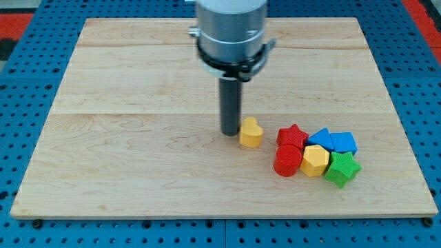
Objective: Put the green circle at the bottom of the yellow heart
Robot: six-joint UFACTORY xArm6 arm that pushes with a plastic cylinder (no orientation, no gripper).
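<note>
Seven blocks are seen on the wooden table (138, 83). No claw is fitted to this arm, so nothing is gripped or let go; only a dark rod is used, and my tip (229, 133) is set down on the wood. My tip is placed just at the left side of the yellow heart (251, 132), so close that it looks like they touch, though this cannot be told for sure. The yellow heart is found near the middle of the table, a little toward the view's right. The other six blocks are packed together in a bunch to the view's right of the heart. A red star (292, 135) is seen nearest the heart, with a small gap between them. Two blue blocks (319, 136) (343, 142) are placed beside the star. Below these, a red round block (287, 161), a yellow six-sided block (315, 160) and a green block (342, 169) are lined up. The green block looks more like a star than a circle, and no other green block can be seen. It is kept far from the heart, at the far end of the bunch. So the task is judged as not done yet. The green circle, not in sight now, has to be moved under the heart, toward the view's bottom.
</note>
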